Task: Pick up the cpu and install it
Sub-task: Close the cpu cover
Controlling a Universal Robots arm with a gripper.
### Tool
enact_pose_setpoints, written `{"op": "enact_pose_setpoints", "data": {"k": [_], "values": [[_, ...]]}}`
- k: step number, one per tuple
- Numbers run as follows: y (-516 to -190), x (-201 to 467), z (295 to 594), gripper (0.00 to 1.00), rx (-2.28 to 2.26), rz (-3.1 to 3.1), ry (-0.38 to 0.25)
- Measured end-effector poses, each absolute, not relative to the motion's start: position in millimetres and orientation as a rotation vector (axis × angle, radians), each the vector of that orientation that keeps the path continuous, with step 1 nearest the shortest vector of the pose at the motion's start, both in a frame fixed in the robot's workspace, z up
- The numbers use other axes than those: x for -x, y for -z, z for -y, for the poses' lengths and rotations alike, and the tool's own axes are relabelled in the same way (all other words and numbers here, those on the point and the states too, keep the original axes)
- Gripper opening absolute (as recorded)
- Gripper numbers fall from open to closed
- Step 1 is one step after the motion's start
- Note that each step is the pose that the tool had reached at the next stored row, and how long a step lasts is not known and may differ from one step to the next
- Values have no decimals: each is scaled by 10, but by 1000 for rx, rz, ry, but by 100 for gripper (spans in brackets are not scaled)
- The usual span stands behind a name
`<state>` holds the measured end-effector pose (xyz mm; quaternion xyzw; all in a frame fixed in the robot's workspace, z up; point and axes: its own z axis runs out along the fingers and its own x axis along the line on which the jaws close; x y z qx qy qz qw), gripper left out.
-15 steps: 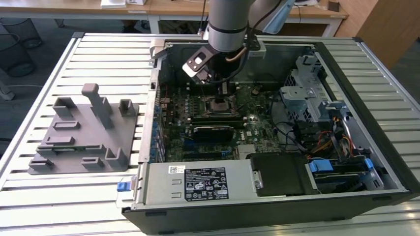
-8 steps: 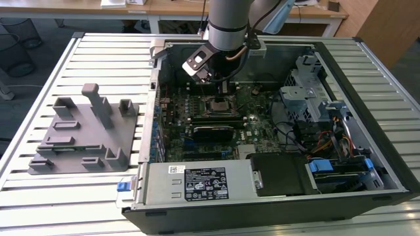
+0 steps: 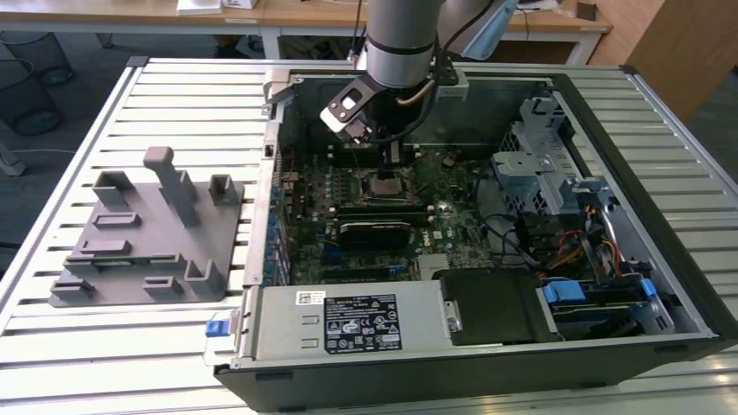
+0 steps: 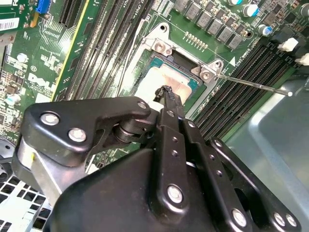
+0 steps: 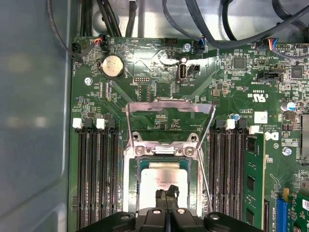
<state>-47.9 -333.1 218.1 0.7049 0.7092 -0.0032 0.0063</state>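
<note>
The slim black two-finger gripper [image 5: 167,194] has its fingers pressed together, with nothing between them. Their tips are over the middle of the small square cpu with a silvery-white metal top [image 5: 166,178]; if they touch it, I cannot tell. The cpu lies flat in the open square metal socket frame [image 5: 164,151] on the green motherboard [image 5: 145,63], inside the open black computer case [image 3: 485,91].
</note>
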Motion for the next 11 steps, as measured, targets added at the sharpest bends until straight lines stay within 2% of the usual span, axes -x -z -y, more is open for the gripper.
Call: {"op": "enact_pose_setpoints", "data": {"k": [11], "values": [[-2200,479,3331,11,-2206,-2219,9]]}}
